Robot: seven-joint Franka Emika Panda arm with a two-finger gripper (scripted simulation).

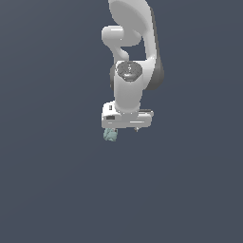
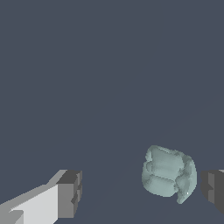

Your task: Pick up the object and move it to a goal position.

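I see one object, a single pale teal-green lumpy blob, lying between my two dark fingertips in the wrist view, much nearer one of them and touching neither. My one pincer stands wide apart and holds nothing. In the exterior view the blob peeks out just under my white hand, toward the exterior view's left.

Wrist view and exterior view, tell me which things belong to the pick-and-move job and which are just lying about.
Part of the job:
- teal-green blob, lying between the open fingers, nearer one of them
- pincer, open

Lying about:
- nothing else visible, only the plain grey surface
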